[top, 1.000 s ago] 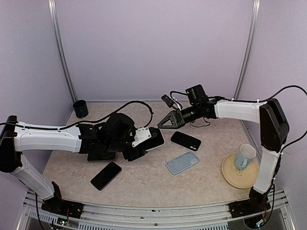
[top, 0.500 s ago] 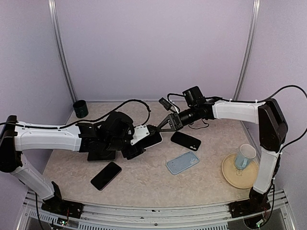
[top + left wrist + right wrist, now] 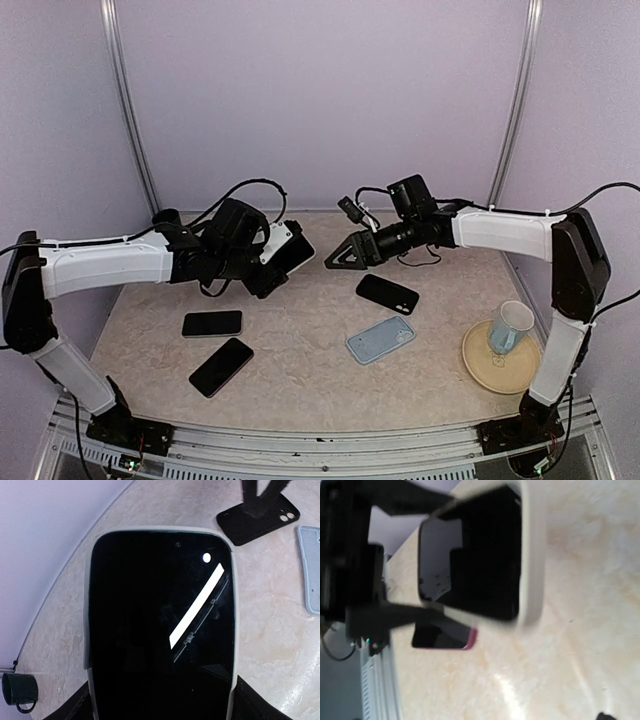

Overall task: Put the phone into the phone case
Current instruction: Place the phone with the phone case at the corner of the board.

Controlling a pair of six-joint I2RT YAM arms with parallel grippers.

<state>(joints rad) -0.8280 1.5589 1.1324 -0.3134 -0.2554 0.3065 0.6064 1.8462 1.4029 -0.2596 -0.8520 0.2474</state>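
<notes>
Phone (image 3: 288, 254) up off the table (image 3: 300, 390), over its left half. The left gripper (image 3: 272, 268) is clamped on the phone's lower end, and the screen faces the wrist camera, black with one bright slanted strip of reflection. A pale case (image 3: 150, 529) wraps the top edge and both long sides, and from the left wrist view the phone looks seated inside it.

The right gripper (image 3: 338, 260) hangs just to the right of the phone, clear of it — jaws spread wide, nothing between them. Its own camera gives only a blurred look at the phone's white-rimmed end.

Down on the table, a black case (image 3: 387, 293) lies near the middle, under the right arm, camera cut-outs showing. A blue case (image 3: 380, 340) lies beside it, nearer the front edge. Two spare phones lie on the left side, one flat and level (image 3: 212, 323), the other angled (image 3: 221, 366) closer to the front edge. A pale mug (image 3: 512, 325) stands on a tan plate (image 3: 480, 365) by the right edge. A dark cup (image 3: 17, 692) stands in the far left corner.
</notes>
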